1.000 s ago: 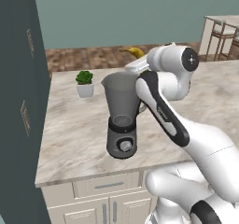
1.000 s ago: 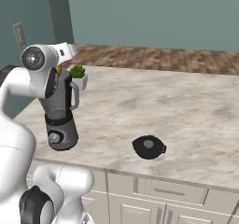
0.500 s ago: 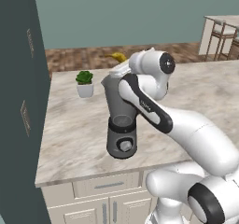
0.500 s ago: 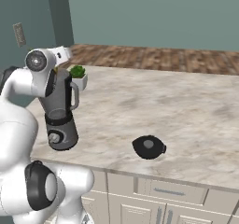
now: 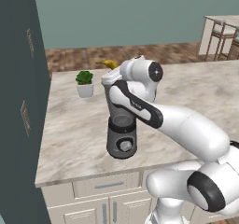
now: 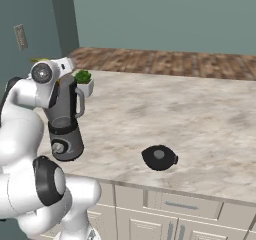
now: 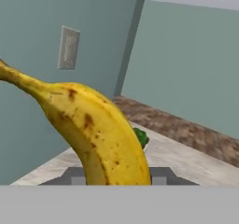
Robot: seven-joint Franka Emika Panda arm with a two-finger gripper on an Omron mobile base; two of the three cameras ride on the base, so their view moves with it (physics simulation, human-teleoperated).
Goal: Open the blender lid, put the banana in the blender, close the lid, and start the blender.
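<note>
- Marble counter (image 6: 200, 124) carries your blender (image 5: 121, 134) near its front left edge, jar open at the top.
- Your lid (image 6: 159, 157) lies flat on the counter, well right of the blender.
- Your gripper (image 5: 108, 74) is closed on the banana (image 7: 93, 134), above the jar.
- Potted plant (image 5: 84, 83) stands just behind the blender.

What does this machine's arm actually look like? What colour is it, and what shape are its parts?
The arm is glossy white, built of thick rounded segments like fat tubes. Dark grey-black rings and round caps mark its joints, one cap showing a small pale dot at its centre. No loose cables show. Its end effector is a white, boxy gripper with grey fingers.
</note>
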